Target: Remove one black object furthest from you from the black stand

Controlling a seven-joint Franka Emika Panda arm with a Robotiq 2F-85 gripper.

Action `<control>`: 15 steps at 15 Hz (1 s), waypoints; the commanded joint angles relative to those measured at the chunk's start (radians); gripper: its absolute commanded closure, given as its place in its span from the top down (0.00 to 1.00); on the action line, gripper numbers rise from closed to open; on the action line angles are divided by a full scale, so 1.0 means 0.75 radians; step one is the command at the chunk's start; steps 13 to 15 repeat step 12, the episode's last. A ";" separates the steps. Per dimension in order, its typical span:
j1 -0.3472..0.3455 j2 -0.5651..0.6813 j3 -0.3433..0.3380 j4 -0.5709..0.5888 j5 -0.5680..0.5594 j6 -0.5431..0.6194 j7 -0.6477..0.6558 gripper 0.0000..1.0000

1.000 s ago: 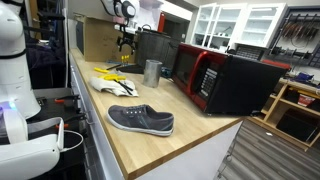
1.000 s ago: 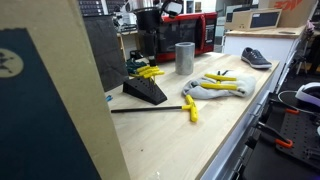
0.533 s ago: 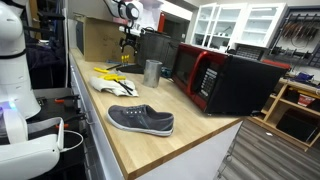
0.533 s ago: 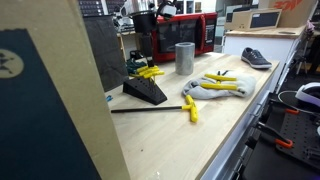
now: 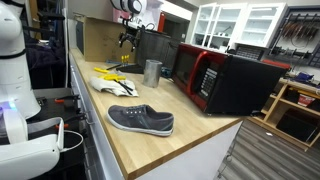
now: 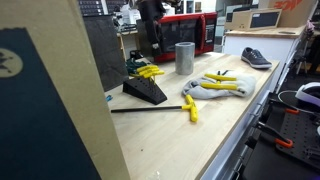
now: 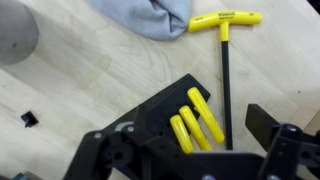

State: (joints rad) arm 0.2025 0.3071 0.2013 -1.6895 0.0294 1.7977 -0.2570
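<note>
A black wedge stand (image 7: 160, 112) holds three yellow-handled keys (image 7: 195, 122); it also shows in both exterior views (image 6: 146, 91) (image 5: 122, 64). My gripper (image 7: 190, 150) hangs straight above the stand, open and empty, with one dark finger on each side of it. In both exterior views the gripper (image 6: 155, 40) (image 5: 126, 40) is well above the stand. One loose T-handle key (image 7: 224, 70) with a black shaft lies on the wood beside the stand, also seen in an exterior view (image 6: 150, 108).
A grey cloth (image 6: 215, 88) carries more yellow tools. A metal cup (image 6: 184, 58) (image 5: 152, 72) stands behind the stand. A red-and-black microwave (image 5: 225, 80) and a grey shoe (image 5: 140, 120) sit further along the counter. A board (image 5: 98, 40) stands behind.
The gripper has risen a little and moved a little sideways, high above the counter. The stand, the keys and the loose key have not moved.
</note>
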 commanded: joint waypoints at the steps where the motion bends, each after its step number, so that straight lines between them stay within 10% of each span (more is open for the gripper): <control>1: 0.000 -0.138 -0.006 -0.068 0.061 -0.130 0.205 1.00; 9: 0.020 -0.362 -0.004 -0.175 0.076 -0.206 0.623 1.00; 15: 0.021 -0.324 0.001 -0.130 0.067 -0.205 0.603 1.00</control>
